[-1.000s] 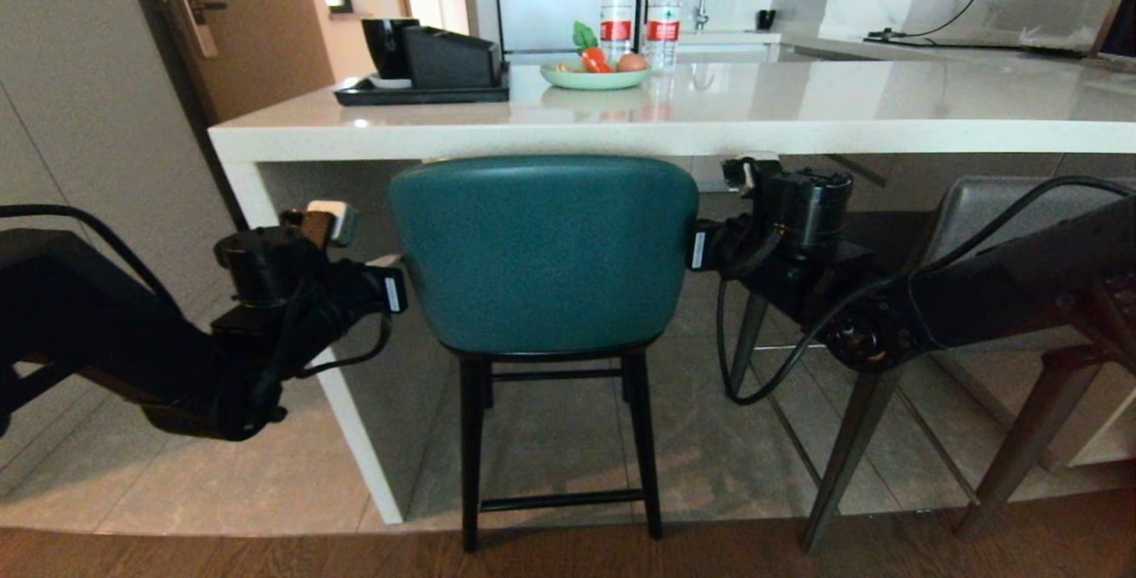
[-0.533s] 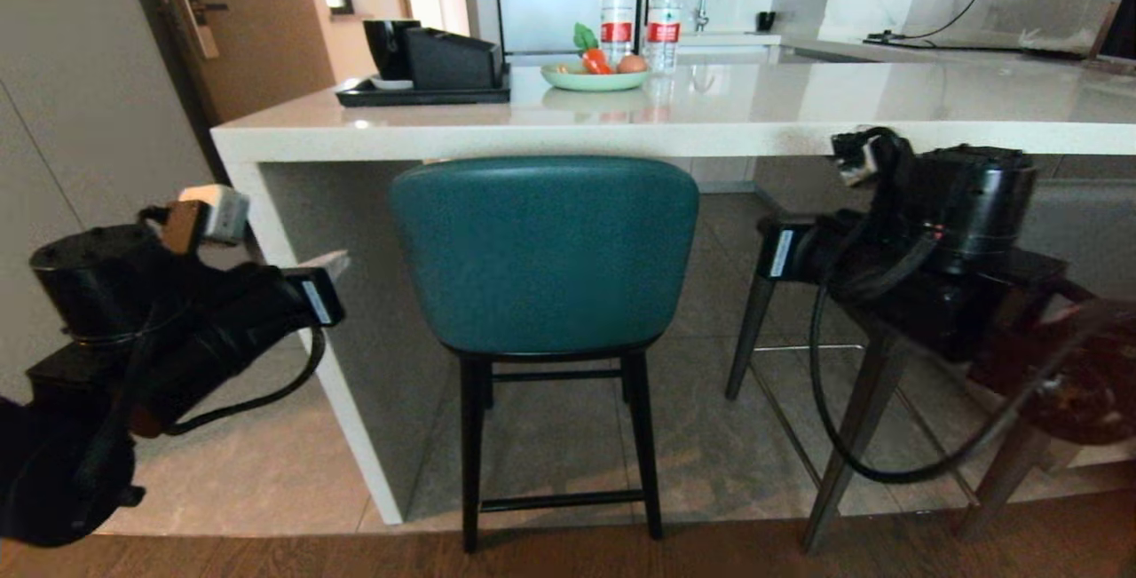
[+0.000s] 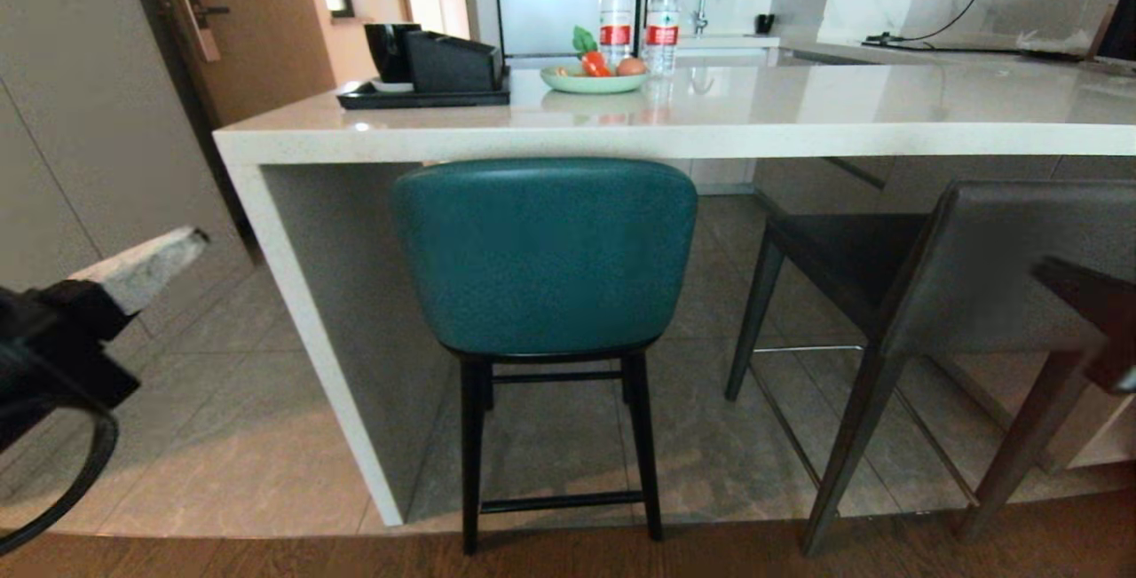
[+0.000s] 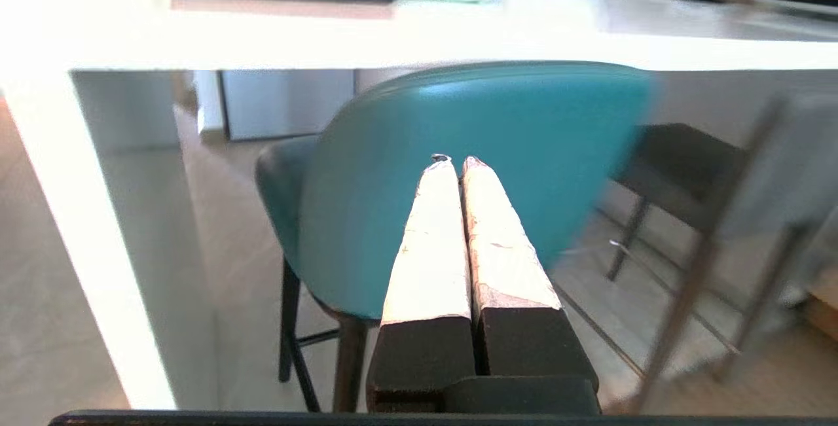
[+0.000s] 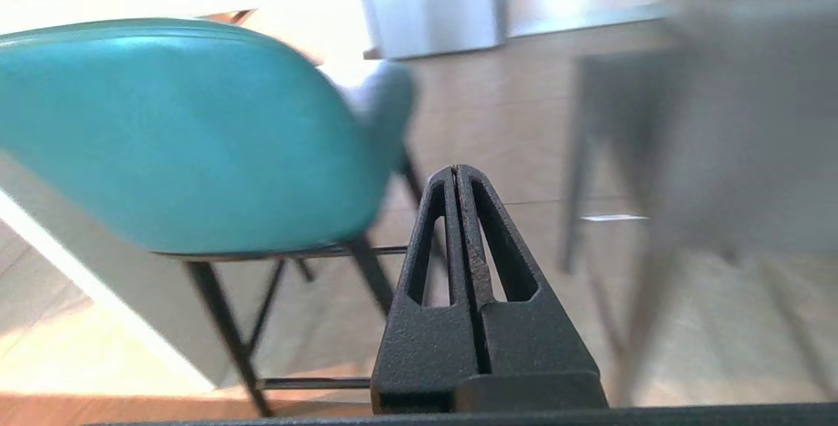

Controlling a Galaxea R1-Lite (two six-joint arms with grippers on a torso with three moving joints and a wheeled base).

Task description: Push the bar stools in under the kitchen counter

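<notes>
Moved: both arms withdrawn from teal stool (image 3: 544, 258).
Left tool (image 4: 452, 163): 9 o'clock, pressed together.
Right tool (image 5: 455, 169): pressed together, unseen overhead.
Pending: grey stool (image 3: 932, 276), 3 o'clock, outside tabletop (image 3: 799, 116).

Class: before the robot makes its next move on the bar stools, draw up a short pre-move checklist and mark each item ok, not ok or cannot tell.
1. Teal stool tucked in: ok, its back sits just below the kitchen counter edge.
2. Dark-grey stool tucked in: not ok, its back stands out from the counter edge.
3. Left gripper free of the stools: ok, shut on nothing, short of the teal back.
4. Right gripper free: ok, shut, holding nothing.
5. Grey stool's legs free to slide: cannot tell; a brown piece crosses in front.
6. Plate and bottles away from the near edge: ok.
</notes>
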